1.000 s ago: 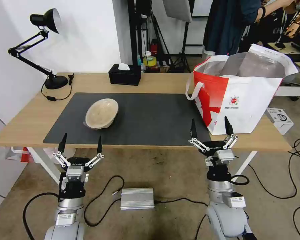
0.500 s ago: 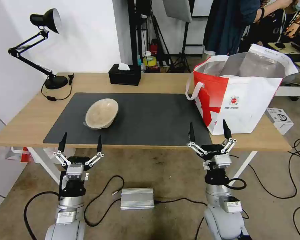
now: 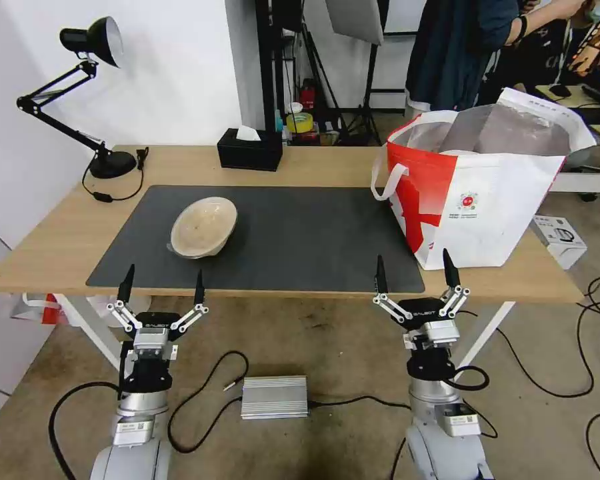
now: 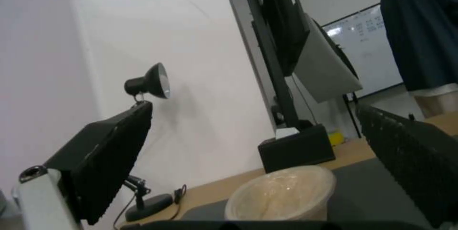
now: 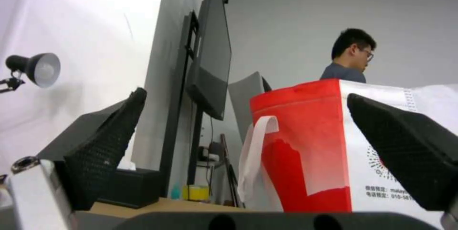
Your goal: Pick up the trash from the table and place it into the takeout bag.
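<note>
Beige plastic bowl (image 3: 203, 227) is lying tilted on the mat; left gripper (image 3: 161, 288), fingers spread, is waiting above table height at the near (image 3: 327, 167) edge and should pinch its rim. Right gripper (image 3: 413, 273) is hanging spread beside the takeout bag (image 3: 487, 200).

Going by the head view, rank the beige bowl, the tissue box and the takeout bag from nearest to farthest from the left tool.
From the left tool, open above table height at the table's near edge:
1. Beige bowl, on the mat just ahead of it.
2. Tissue box, at the table's far edge.
3. Takeout bag, at the table's right end.
</note>
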`<state>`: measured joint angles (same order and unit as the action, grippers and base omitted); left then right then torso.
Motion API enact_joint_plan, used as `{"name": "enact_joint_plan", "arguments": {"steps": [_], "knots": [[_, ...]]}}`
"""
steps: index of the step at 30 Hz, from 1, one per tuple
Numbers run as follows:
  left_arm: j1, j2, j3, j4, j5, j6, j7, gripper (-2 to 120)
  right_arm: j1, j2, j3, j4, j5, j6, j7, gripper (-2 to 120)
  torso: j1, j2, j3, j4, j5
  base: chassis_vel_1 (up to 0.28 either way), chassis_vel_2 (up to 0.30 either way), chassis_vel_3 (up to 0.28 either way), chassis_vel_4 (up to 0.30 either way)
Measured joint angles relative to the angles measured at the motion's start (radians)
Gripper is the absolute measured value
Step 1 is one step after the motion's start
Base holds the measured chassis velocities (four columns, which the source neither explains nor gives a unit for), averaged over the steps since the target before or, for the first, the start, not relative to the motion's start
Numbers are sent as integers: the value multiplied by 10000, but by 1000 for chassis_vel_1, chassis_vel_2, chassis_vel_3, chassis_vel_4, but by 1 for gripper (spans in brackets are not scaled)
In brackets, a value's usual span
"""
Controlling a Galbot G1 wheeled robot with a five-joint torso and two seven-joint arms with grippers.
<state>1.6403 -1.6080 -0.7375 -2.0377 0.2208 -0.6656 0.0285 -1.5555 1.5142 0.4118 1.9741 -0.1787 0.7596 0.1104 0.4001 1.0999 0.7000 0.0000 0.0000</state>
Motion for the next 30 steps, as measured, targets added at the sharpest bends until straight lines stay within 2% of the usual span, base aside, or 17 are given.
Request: {"name": "enact_joint_plan", "arguments": {"steps": [24,30], "knots": [[-441,15,-79,-98,-315,417,301,100,-145,-74,25,83,7,-80,-395,100,-1,1,0,0,0,0,0,0,0],[-862,361,-97,-66,-624,630,535,100,-175,-60,-5,158,2,-144,-488,100,0,0,0,0,0,0,0,0,0]]}}
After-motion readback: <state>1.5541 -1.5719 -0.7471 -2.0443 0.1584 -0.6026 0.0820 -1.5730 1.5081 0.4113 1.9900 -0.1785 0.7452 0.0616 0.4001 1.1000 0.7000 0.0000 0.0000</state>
